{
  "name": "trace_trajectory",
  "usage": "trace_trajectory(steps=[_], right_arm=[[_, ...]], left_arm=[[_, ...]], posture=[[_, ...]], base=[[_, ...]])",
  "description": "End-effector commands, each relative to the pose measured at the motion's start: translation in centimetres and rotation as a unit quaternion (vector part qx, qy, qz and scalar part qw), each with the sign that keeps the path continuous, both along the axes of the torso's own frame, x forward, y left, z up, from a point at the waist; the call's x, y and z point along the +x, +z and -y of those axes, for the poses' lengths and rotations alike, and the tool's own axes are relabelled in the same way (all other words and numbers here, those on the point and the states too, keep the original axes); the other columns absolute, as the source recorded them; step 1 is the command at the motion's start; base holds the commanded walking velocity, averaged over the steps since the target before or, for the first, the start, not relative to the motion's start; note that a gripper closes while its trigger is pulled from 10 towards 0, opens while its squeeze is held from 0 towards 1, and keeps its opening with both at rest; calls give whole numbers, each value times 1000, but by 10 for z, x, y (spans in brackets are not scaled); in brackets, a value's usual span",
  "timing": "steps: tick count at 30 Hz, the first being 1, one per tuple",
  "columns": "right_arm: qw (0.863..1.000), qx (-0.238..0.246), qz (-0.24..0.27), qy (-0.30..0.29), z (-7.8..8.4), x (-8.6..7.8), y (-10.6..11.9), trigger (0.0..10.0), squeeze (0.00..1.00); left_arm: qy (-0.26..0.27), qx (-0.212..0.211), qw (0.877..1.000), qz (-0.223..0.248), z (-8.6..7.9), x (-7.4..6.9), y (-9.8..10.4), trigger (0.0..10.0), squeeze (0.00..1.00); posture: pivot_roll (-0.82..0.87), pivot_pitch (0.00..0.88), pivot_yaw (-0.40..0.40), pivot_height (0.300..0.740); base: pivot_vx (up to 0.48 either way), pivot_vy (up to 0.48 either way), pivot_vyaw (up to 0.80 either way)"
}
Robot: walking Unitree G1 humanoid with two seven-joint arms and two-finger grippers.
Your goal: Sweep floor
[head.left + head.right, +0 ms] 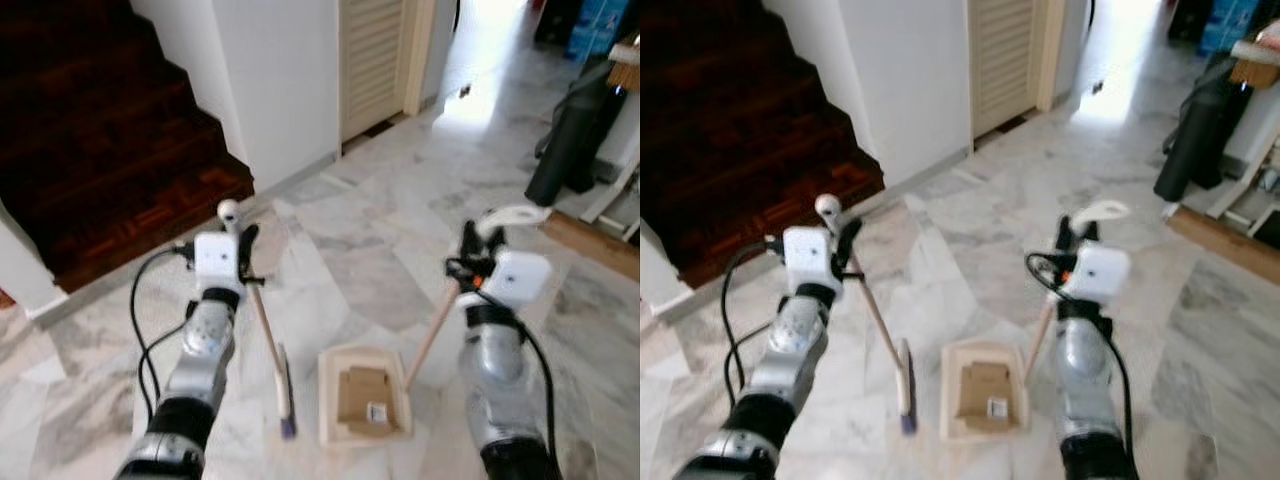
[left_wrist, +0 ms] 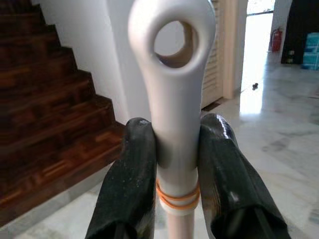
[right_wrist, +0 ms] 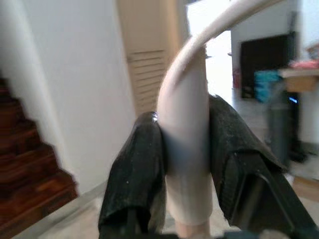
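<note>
1. Far left: dark wooden stairs (image 1: 110, 130) rise beside a white wall (image 1: 280, 80); a louvred door (image 1: 372, 60) stands past the wall.
2. Left gripper (image 2: 175, 159) clenched on the white handle top of the broom (image 1: 268, 340). The fingers (image 2: 130, 184) press both sides, just below the hanging loop. Orange bands wrap the handle between the fingers.
3. Broom stick slants down to the marble floor (image 1: 360, 250); its dark brush head rests on the floor just left of the dustpan (image 1: 364, 396).
4. Dustpan lies flat on the floor between the two arms, with a piece of brown cardboard (image 1: 364, 398) inside it, carrying a small label.
5. Right gripper (image 3: 185, 149) clamped on the dustpan's curved white handle grip; its wooden stick runs down to the pan's right edge.
6. Far right: a black bag (image 1: 575, 135) leans near a white frame.
</note>
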State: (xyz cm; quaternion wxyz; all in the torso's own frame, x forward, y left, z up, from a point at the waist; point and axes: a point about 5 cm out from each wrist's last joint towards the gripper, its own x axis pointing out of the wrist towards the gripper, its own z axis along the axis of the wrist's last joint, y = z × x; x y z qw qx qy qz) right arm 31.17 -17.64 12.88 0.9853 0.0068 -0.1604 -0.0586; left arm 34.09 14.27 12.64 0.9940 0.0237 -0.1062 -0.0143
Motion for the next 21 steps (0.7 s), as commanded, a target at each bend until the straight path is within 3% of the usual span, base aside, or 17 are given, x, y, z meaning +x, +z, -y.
trace_trajectory(steps=[1, 21], right_arm=[[999, 15, 37, -5, 1, 2, 16, 10000, 0], [999, 13, 37, -8, 1, 3, 16, 10000, 0]], left_arm=[[-5, 8, 1000, 22, 1, 2, 9, 10000, 0], [-2, 9, 1000, 19, 0, 2, 9, 10000, 0]], posture=[[-193, 0, 102, 740], [-194, 0, 110, 740]], base=[[0, 304, 0], [0, 305, 0]])
